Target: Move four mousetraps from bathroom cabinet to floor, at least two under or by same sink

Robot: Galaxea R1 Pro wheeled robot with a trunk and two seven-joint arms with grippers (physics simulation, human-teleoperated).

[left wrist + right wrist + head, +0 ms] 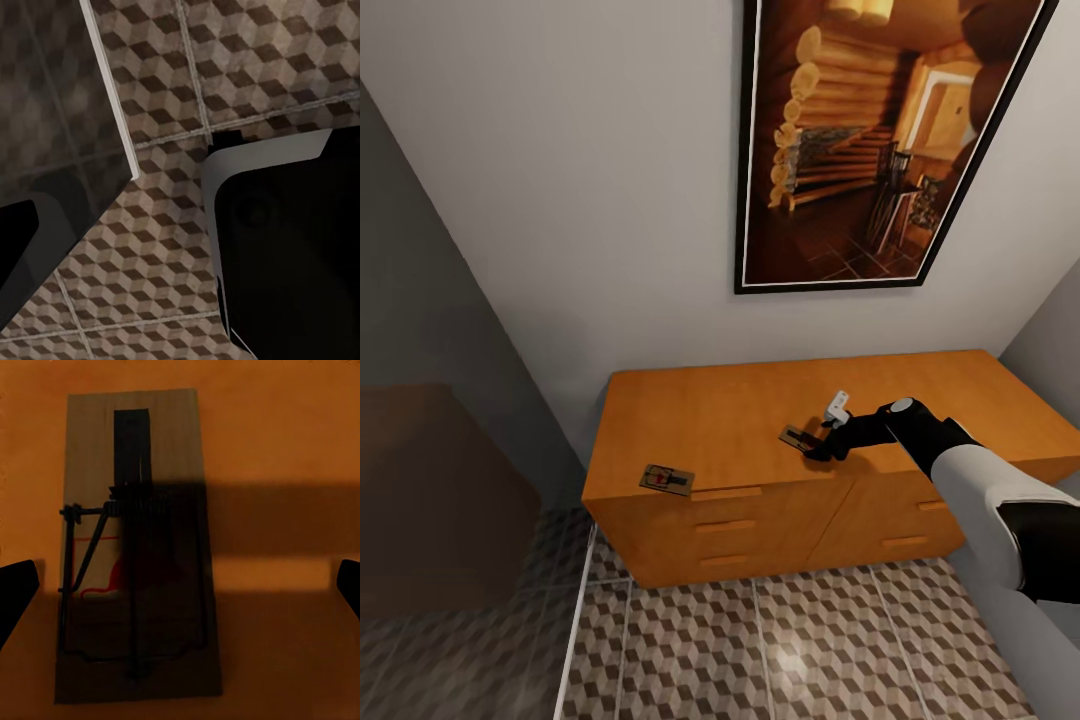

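Two mousetraps [666,480] lie on the cabinet [710,420]. We hover our right gripper [812,446], fingers spread, over one mousetrap [139,547] between them, ready to pinch.

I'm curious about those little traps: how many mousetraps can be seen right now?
2. One mousetrap lies near the cabinet top's front left corner; another mousetrap lies mid-top under the right gripper. Others may be hidden.
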